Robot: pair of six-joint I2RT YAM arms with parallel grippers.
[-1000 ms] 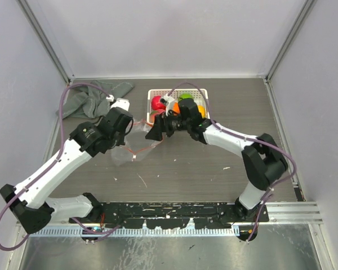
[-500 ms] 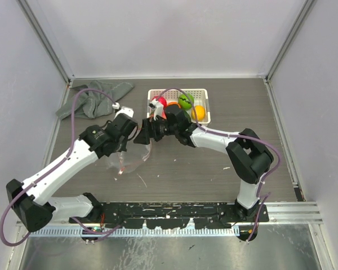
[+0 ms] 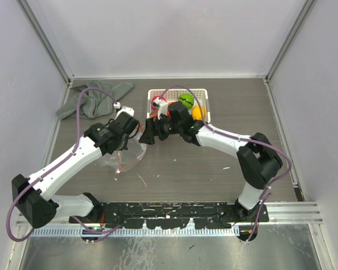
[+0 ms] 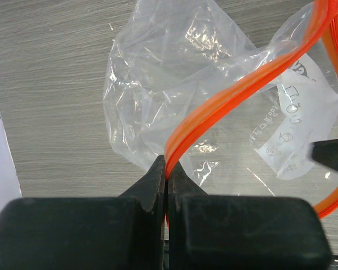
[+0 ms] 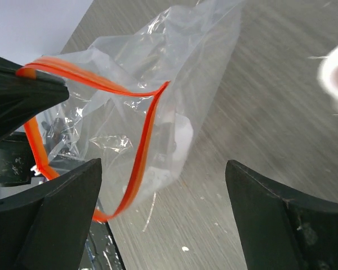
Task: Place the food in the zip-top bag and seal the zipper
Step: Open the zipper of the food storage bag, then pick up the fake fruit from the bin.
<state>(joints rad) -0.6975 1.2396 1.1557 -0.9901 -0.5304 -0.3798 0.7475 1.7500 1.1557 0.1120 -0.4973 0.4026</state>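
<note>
**A:** Right, largest item first?

**B:** Table (image 3: 214, 169), wood-grain, dark. Left arm (image 3: 73, 160): left jaws pressed together on the zipper (image 4: 236, 90). Right arm (image 3: 225, 138): right jaws spread wide with nothing gripped, facing the bag's mouth.

**A:** Soft goods?

**B:** Grey cloth (image 3: 96, 98), crumpled, far-left corner. White lattice basket (image 3: 177, 91), far centre.

**A:** The bag itself?

**B:** Zip-top bag (image 3: 127, 157), clear and crinkled, held above the table by the left jaws, left of centre, just below the two wrists. One lip is lifted and the mouth gapes in an orange-red loop.

**A:** Smallest?

**B:** Food, in the basket: green fruit (image 3: 186, 100), orange fruit (image 3: 198, 112), red fruit (image 3: 156, 103), partly hidden by the right arm.
</note>
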